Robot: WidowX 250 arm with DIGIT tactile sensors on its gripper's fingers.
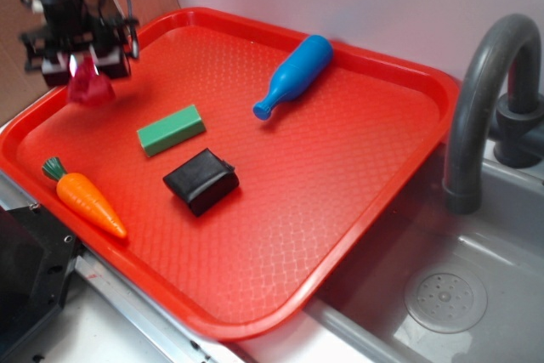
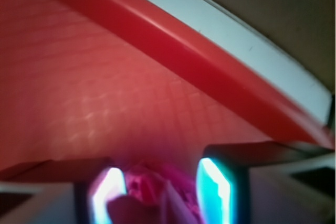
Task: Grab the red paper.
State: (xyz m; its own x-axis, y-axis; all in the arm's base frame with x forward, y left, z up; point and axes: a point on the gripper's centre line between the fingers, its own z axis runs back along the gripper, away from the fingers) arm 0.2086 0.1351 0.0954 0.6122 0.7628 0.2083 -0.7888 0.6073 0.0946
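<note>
The gripper [image 1: 85,64] is seen above the far left corner of the red tray [image 1: 357,210], its jaws closed onto the red paper [image 1: 90,87]. The paper hangs below the fingertips and appears lifted clear of the tray surface. In the wrist view the crumpled paper [image 2: 157,192] is pinched between the two fingers [image 2: 215,187], with the tray rim [image 2: 210,72] running diagonally beyond. On the tray, a green block [image 1: 171,129] is found near the middle left, a black object [image 1: 201,180] just below it, an orange carrot [image 1: 85,197] along the near left edge, and a blue bottle [image 1: 295,74] towards the far side.
</note>
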